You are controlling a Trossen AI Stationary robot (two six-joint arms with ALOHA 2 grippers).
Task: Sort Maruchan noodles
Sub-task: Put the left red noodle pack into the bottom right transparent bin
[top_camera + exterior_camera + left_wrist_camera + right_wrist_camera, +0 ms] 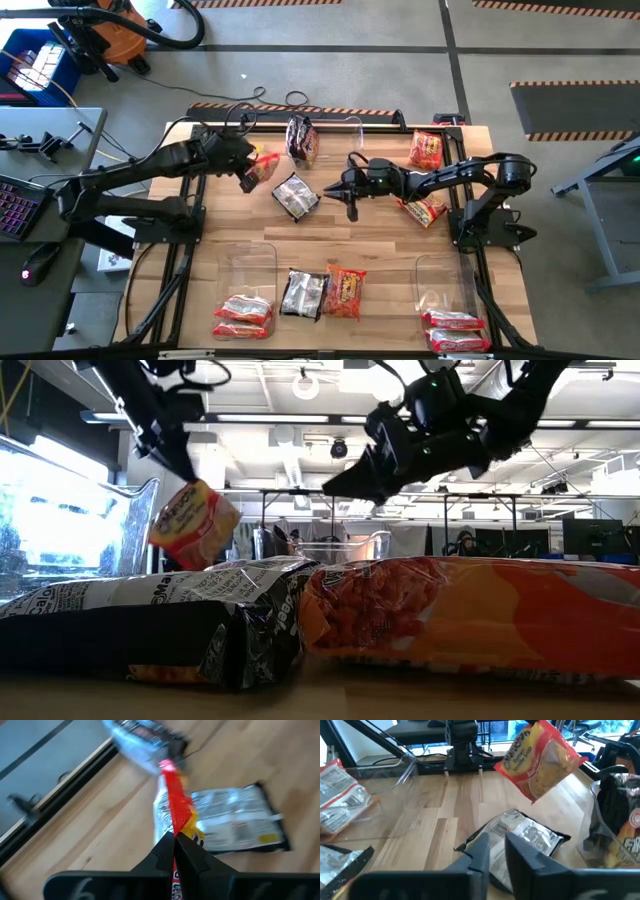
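Between left gripper (pixel 250 181) fingers: orange-red packet (pixel 264 166), pinched by edge, jaws fully closed on it, hanging clear of table (pixel 380 240). Landmark: silver packet (pixel 295 196) lying flat at table centre. Held packet hangs just left of landmark, above wood. Right gripper (pixel 349 203) hovers just right of landmark, jaws slightly parted, holding nothing. Dark packet (pixel 302 139) stands behind landmark, near far edge. Clear bins (pixel 247 271) sit toward front edge, well apart from landmark; more packets beside them.
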